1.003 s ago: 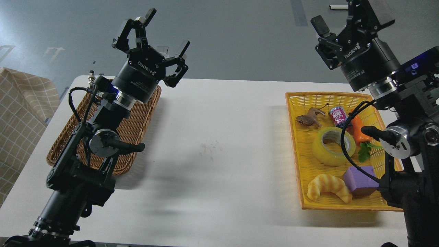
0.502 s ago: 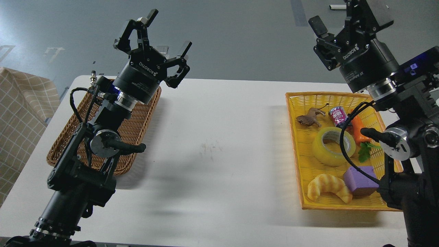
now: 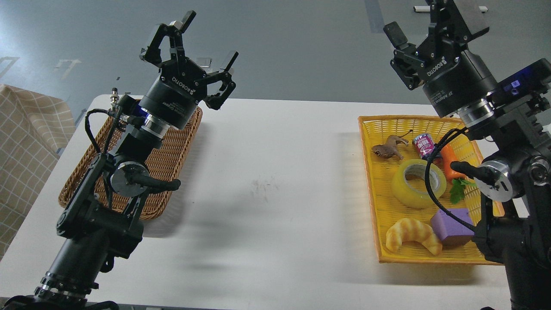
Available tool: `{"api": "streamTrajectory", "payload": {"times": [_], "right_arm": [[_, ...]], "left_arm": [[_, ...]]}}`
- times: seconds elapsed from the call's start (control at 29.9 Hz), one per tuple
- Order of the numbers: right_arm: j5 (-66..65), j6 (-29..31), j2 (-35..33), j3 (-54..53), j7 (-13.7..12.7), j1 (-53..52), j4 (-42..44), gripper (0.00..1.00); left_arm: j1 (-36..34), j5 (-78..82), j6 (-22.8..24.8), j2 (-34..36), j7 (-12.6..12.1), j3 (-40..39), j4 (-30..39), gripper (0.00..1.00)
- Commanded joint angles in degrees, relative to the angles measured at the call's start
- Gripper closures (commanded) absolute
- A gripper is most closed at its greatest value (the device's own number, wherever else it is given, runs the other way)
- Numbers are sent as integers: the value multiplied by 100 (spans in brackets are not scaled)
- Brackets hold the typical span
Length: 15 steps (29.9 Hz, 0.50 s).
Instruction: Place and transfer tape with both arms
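Observation:
The tape [image 3: 404,190], a wide translucent yellow roll with a grey-white core, lies flat in the yellow basket [image 3: 369,181] on the right of the white table. A black cable of my right arm crosses in front of it. My right gripper [image 3: 430,20] is open and empty, raised high above the far end of that basket, well above the tape. My left gripper [image 3: 207,39] is open and empty, raised above the far right corner of the brown wicker basket [image 3: 170,170] on the left.
The yellow basket also holds a toy lion [image 3: 388,147], a small can [image 3: 423,144], a toy carrot [image 3: 451,162], a purple block [image 3: 451,224] and a toy croissant [image 3: 412,234]. A checked cloth [image 3: 26,142] hangs at the far left. The white table [image 3: 275,181] lies between the baskets.
My right gripper has shifted slightly left. My left arm has only wobbled in place. The tape and the other objects have not moved.

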<state>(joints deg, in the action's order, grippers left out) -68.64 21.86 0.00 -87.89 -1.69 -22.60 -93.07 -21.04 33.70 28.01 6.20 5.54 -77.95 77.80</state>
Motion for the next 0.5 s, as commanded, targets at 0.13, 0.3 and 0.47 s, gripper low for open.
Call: {"api": "streamTrajectory", "payload": {"times": [0.13, 0.3, 0.47], "right_arm": [[0, 3, 0, 114, 2, 18, -18, 0], [0, 3, 0, 140, 2, 27, -18, 0], [0, -6, 0, 158, 2, 18, -18, 0]], "left_arm": [[-5, -4, -1, 39, 0, 0, -1, 2], [-14, -4, -1, 31, 0, 0, 16, 2], [-5, -4, -1, 13, 0, 0, 16, 2]]}}
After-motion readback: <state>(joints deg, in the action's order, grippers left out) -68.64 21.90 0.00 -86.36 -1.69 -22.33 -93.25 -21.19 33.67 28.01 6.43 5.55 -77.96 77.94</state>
